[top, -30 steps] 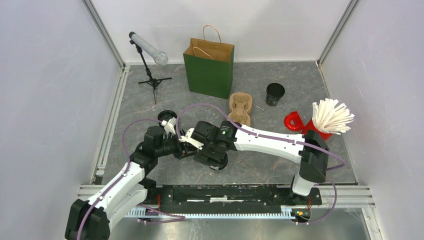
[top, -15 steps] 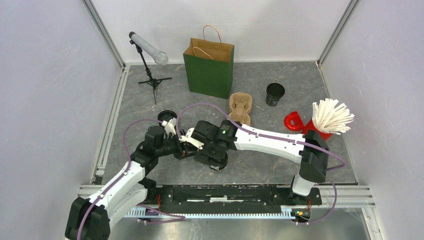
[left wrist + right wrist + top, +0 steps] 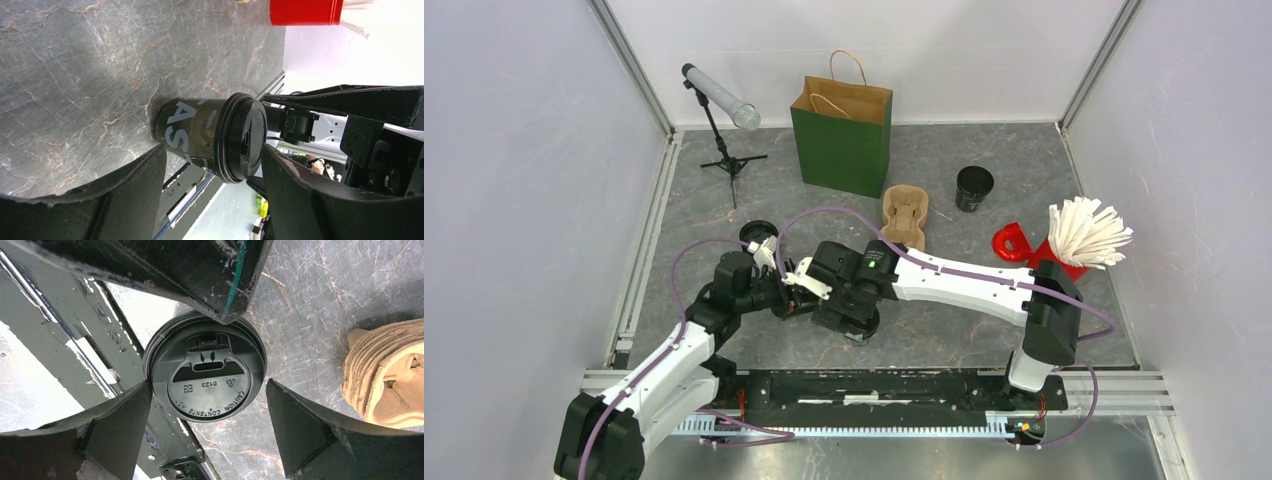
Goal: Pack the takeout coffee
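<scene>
**One takeout coffee upright, flanked by two open grippers**

Stands on the grey table toward the near edge, about midway left to right, sip lid on. Mostly hidden in the top view beneath the right wrist; shown clearly only by the wrist cameras.

Seen side-on from the left wrist, white lettering on its wall, framed by the left gripper: jaws well apart, closed on nothing, though contact with the cup's base cannot be told.

Seen straight down from the right wrist, centred in the right gripper: jaws spread wide, tips just beside the rim on either side, gripping nothing. Shows too a dark finger of the left gripper reaching over the lid's edge.

Farther back and a little right, a tan pulp tray stack. Beyond that, a green paper bag and a lidless black cup. At the right, a red holder of white sticks.
</scene>
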Robot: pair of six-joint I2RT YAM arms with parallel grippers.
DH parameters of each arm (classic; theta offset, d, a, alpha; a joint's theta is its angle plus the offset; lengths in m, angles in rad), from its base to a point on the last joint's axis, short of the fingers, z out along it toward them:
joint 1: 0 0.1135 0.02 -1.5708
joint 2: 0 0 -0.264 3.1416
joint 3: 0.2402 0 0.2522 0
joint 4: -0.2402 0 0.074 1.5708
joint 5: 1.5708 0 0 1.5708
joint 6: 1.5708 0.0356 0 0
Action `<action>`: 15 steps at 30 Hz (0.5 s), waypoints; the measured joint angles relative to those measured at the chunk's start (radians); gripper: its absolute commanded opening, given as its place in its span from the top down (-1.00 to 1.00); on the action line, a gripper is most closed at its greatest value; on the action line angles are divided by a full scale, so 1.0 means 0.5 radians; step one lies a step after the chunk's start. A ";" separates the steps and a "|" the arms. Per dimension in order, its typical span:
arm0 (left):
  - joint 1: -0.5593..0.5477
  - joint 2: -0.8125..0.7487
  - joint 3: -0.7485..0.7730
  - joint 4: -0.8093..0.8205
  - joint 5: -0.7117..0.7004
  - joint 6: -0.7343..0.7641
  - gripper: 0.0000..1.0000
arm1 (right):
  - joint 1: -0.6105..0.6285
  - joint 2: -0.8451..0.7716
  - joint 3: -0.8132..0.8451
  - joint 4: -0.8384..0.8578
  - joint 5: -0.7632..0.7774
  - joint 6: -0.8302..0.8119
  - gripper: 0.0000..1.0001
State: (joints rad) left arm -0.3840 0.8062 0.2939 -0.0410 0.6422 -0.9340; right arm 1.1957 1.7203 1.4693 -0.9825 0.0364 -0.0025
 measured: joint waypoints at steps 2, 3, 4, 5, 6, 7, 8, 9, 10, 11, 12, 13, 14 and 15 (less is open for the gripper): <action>0.000 0.000 0.000 -0.001 0.000 0.000 -0.49 | 0.000 0.000 0.000 0.000 -0.005 -0.002 -0.83; 0.000 0.000 0.000 0.000 0.000 0.000 -0.49 | 0.000 0.000 0.000 0.000 -0.006 -0.002 -0.82; 0.000 0.000 0.000 -0.001 0.001 0.000 -0.49 | 0.000 0.000 0.000 0.000 -0.007 -0.004 -0.82; 0.000 0.000 0.000 -0.001 0.000 0.000 -0.49 | 0.000 0.000 0.000 0.001 -0.008 -0.005 -0.82; 0.000 0.000 0.000 0.000 0.001 0.000 -0.49 | 0.000 0.000 0.001 0.001 -0.012 -0.005 -0.82; 0.000 0.000 0.001 -0.001 0.001 0.000 -0.49 | 0.000 0.000 0.002 0.000 -0.014 -0.005 -0.82; 0.000 0.000 0.000 -0.001 0.001 0.000 -0.49 | 0.000 0.000 0.005 -0.002 -0.014 -0.005 -0.82; 0.000 0.000 0.000 -0.001 0.002 0.000 -0.49 | 0.000 0.000 0.008 -0.003 -0.014 -0.005 -0.83; 0.000 0.001 0.000 0.000 0.004 0.000 -0.49 | 0.000 0.000 0.014 -0.005 -0.014 -0.005 -0.83; 0.000 0.001 0.000 -0.001 0.009 0.000 -0.49 | -0.001 -0.002 0.022 -0.005 -0.014 -0.005 -0.83; 0.000 0.002 0.000 0.000 0.014 0.000 -0.50 | -0.003 -0.005 0.027 -0.002 -0.014 -0.005 -0.83; 0.000 0.002 0.001 0.000 0.018 0.000 -0.51 | -0.005 -0.014 0.027 0.003 -0.017 -0.004 -0.82; 0.000 0.002 0.000 0.002 0.027 0.000 -0.53 | -0.010 -0.028 0.026 0.004 -0.020 0.002 -0.81; 0.000 0.002 0.000 0.009 0.032 0.000 -0.57 | -0.015 -0.048 0.018 0.018 -0.020 0.011 -0.79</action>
State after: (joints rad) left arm -0.3840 0.8070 0.2939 -0.0364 0.6582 -0.9340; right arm 1.1881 1.6962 1.4784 -0.9737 0.0265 0.0032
